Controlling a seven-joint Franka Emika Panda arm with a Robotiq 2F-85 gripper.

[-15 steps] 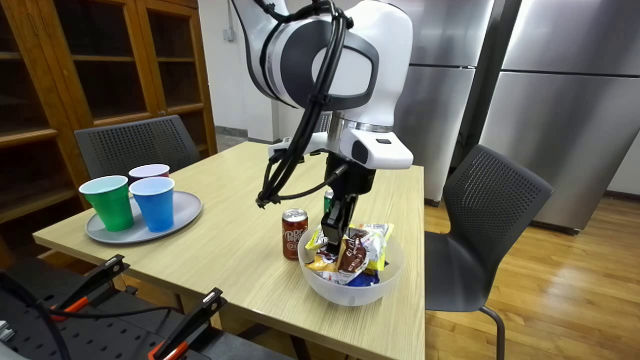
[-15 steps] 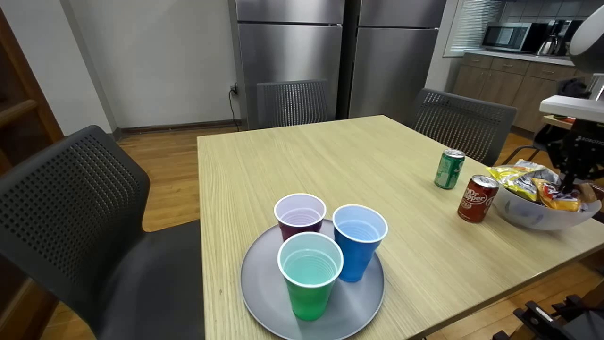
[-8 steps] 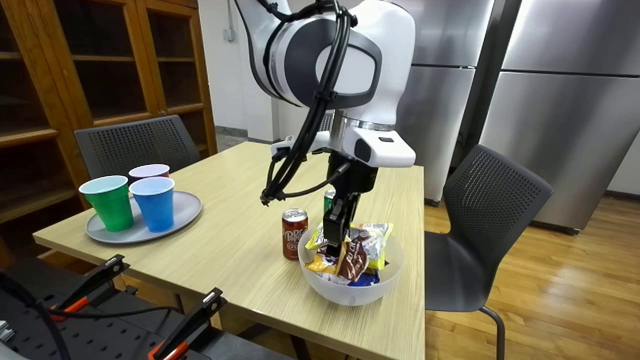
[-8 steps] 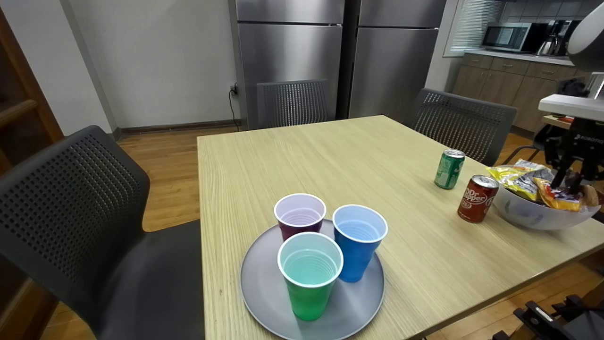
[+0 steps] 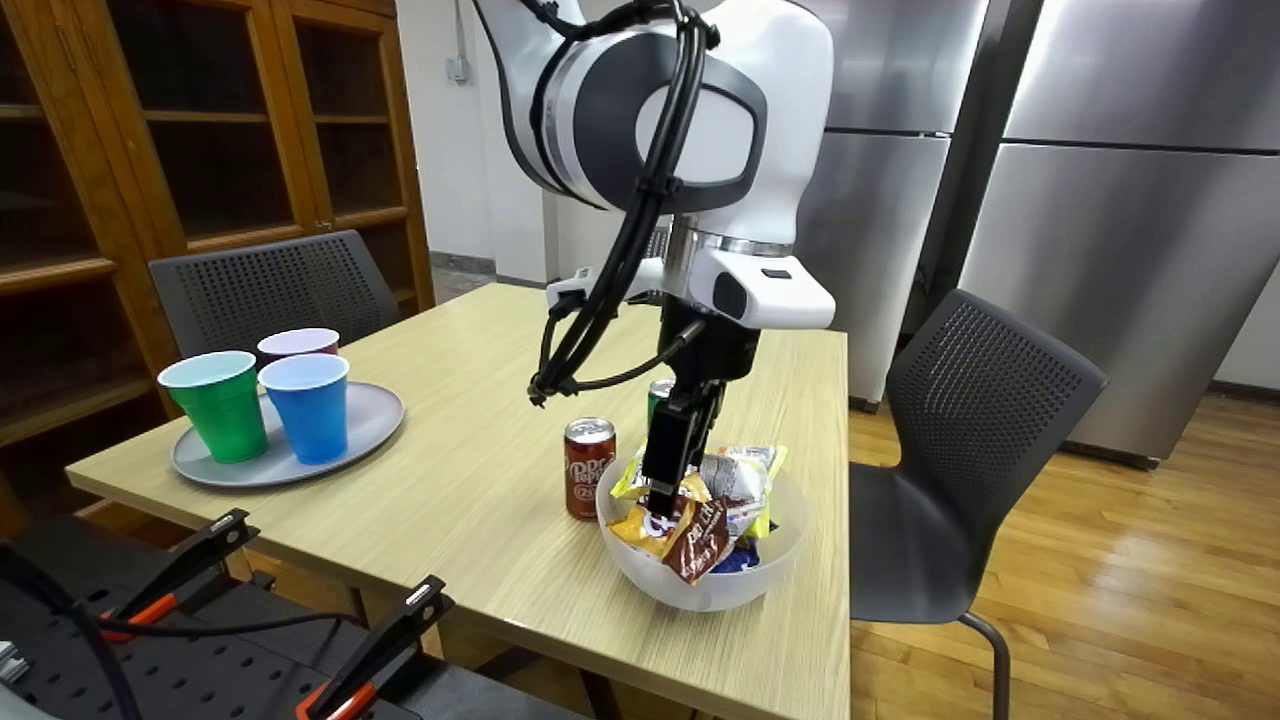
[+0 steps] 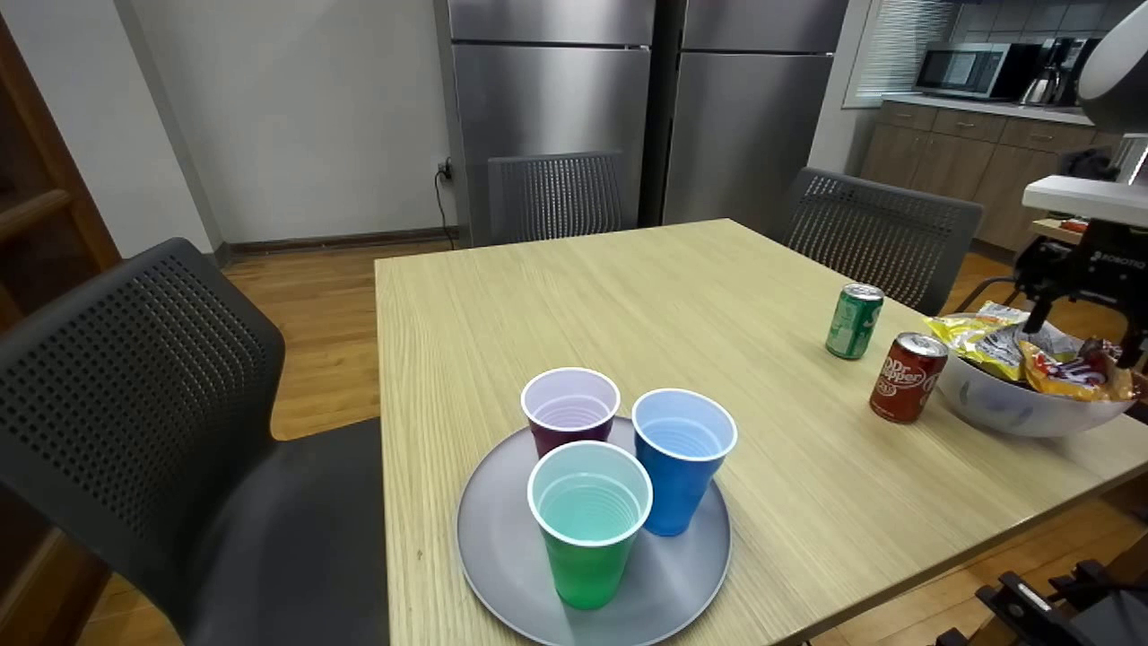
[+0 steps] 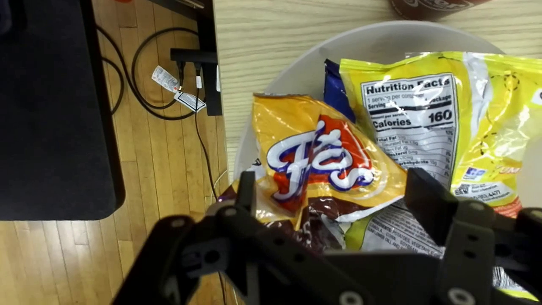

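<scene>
Your claw [image 7: 331,184] stands with its jaws spread wide over the pale bowl [image 5: 700,592] on the table [image 6: 574,296], gripping nothing. In the wrist view the orange snack bag [image 7: 322,148] shows between the two fingertips, inside the bowl and next to a yellow bag [image 7: 440,114]; you can't tell whether either tip touches it. You appear to be at the grasp-or-release step: to grasp, centre over the orange bag, lower and close; to leave it, lift straight up.

I see two tall stainless-steel refrigerators [image 6: 552,112] beside a pale grey wall [image 6: 309,108]; the brown wooden floor [image 5: 1170,530] reflects light near a dark plastic chair [image 5: 970,430].
</scene>
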